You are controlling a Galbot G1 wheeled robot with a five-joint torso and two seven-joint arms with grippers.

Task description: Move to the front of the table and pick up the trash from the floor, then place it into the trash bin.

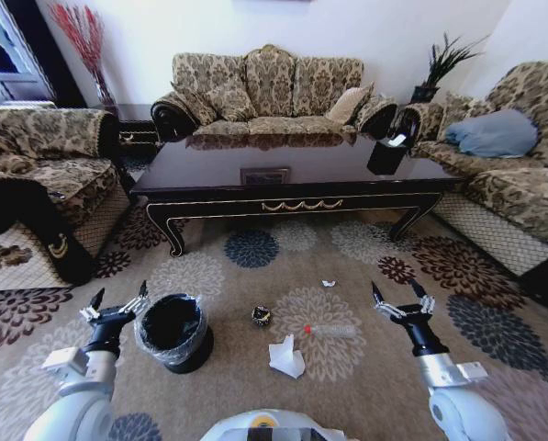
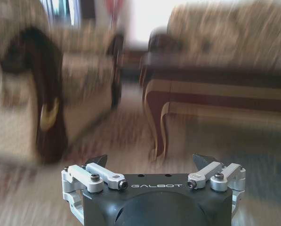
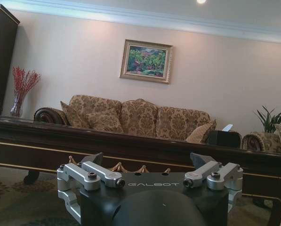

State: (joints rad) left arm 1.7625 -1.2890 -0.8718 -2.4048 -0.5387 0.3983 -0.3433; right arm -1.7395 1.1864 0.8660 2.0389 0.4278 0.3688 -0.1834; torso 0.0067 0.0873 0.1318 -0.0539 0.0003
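Observation:
The dark glossy table (image 1: 292, 175) with gold ornament stands ahead; its front apron also crosses the right wrist view (image 3: 46, 141). On the carpet lie the trash pieces: crumpled white paper (image 1: 286, 357), a clear bottle with red cap (image 1: 329, 329), a small dark round lump (image 1: 262, 316) and a tiny white scrap (image 1: 329, 283). The black trash bin (image 1: 173, 331) with its clear bag sits at lower left. My left gripper (image 1: 118, 300) hovers open just left of the bin. My right gripper (image 1: 399, 296) is open to the right of the bottle. Both hold nothing.
Patterned sofas surround the table: one behind (image 1: 274, 92), one at left (image 1: 35, 184), one at right (image 1: 521, 156) with a blue cushion. A black tissue box (image 1: 388, 152) sits on the table's right end. The floral carpet between table and robot offers room.

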